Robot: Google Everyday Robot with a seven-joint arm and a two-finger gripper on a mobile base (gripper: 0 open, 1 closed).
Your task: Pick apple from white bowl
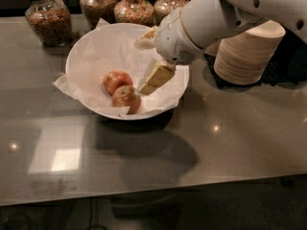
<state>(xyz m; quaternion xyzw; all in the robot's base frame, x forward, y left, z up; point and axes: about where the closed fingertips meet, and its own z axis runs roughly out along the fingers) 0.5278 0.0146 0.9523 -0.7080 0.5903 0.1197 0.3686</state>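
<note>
Glossy grey counter (144,166) runs open to the near edge. The tool (153,79) slants down-left into the white bowl (91,47), its tip beside the paler apple (126,98); how far open, I cannot tell. The apple (116,80) lies just behind. The arm (206,18) enters from upper right, above stacked paper bowls (244,56). Jars (45,18) line the far edge.

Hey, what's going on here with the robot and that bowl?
A robot arm is reaching into the white bowl on the table. Its tool hangs low inside the bowl, beside two apples lying on crumpled paper: the red apple and a paler apple in front of it. The tip is nearest the paler one. Neither apple has been lifted.
</note>
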